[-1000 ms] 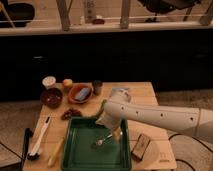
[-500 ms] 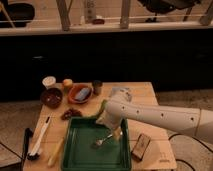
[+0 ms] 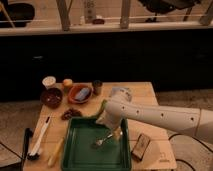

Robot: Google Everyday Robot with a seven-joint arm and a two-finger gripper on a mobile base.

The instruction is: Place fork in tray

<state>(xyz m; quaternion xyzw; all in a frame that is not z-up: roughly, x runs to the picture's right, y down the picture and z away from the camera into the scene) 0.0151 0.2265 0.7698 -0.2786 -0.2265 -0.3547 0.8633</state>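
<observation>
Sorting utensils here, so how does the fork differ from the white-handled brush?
The fork is short, silvery and shiny; the brush is long with a white handle. The fork lies inside the tray; the brush lies on the table left of it. The gripper hangs right at the fork's handle end, far from the brush. Both lie slanted the same way.

No readable text on the gripper [image 3: 115,132] over the tray [image 3: 82,156], nor anywhere else
</observation>
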